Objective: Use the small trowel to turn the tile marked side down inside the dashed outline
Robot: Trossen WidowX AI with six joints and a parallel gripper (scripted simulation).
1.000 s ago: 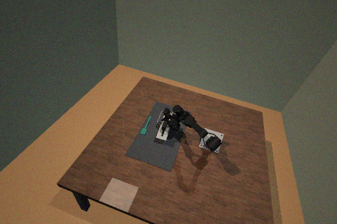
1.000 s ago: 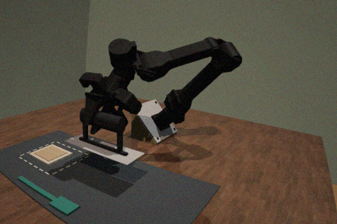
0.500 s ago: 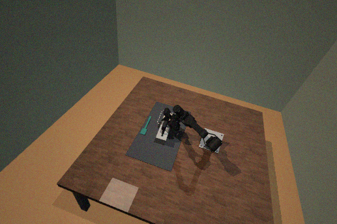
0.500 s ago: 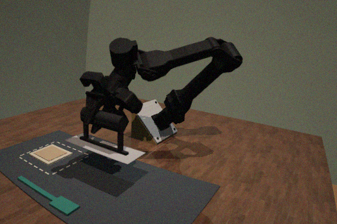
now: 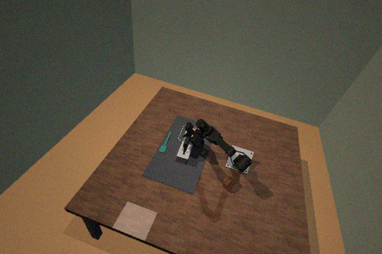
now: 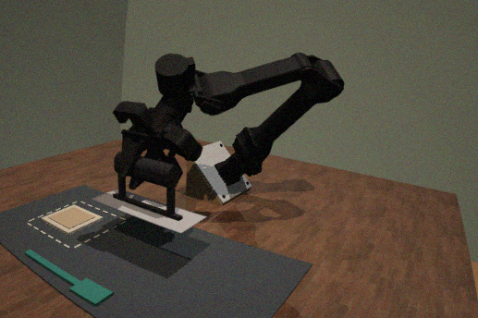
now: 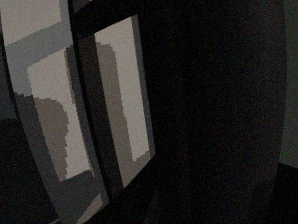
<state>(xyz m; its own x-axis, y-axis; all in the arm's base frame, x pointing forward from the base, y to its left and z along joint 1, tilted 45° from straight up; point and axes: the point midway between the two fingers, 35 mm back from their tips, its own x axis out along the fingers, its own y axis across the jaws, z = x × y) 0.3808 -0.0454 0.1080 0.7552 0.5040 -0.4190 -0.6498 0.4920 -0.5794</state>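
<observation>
White-bladed trowel [image 5: 182,153] [image 6: 188,224] [image 7: 135,75] sits over the mat [image 5: 172,174] [image 6: 243,277], handle [image 6: 162,172] clamped in the part-open gripper [image 5: 195,141] [image 6: 150,159], likely kept off the flat tile [image 6: 72,218].

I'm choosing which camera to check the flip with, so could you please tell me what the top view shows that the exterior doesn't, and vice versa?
Top only: a table leg and a pale square.
Exterior only: the tile's full upper face.
Both: the mat, teal spatula and white plate.
</observation>
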